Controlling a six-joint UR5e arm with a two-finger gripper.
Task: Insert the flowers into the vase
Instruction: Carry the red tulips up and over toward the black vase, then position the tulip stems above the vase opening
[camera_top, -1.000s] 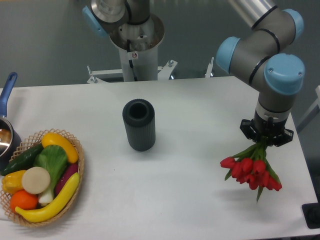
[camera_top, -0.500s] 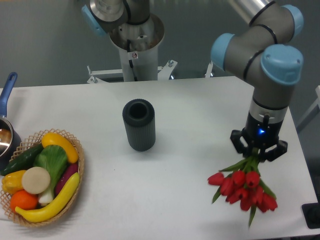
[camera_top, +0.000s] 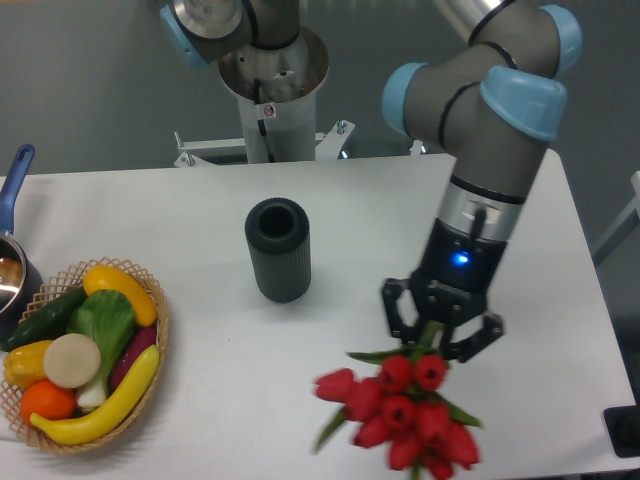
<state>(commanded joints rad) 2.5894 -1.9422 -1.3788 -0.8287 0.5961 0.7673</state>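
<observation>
The fingers (camera_top: 437, 330) grip the green stems of the flowers (camera_top: 400, 412), red buds hanging down near the counter's (camera_top: 350, 220) front edge. The vase (camera_top: 278, 249) stands upright mid-counter, well apart.

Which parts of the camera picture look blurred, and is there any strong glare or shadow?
Camera view: the bunch of red tulip buds with green stems looks smeared; the dark grey ribbed cylinder vase is sharp; light is even, shadows on the white table faint, no strong glare.

One bunch of red tulips (camera_top: 405, 415), one dark ribbed vase (camera_top: 278, 250), one woven basket (camera_top: 150, 395) of produce, one banana (camera_top: 105, 408), one saucepan (camera_top: 12, 258)
</observation>
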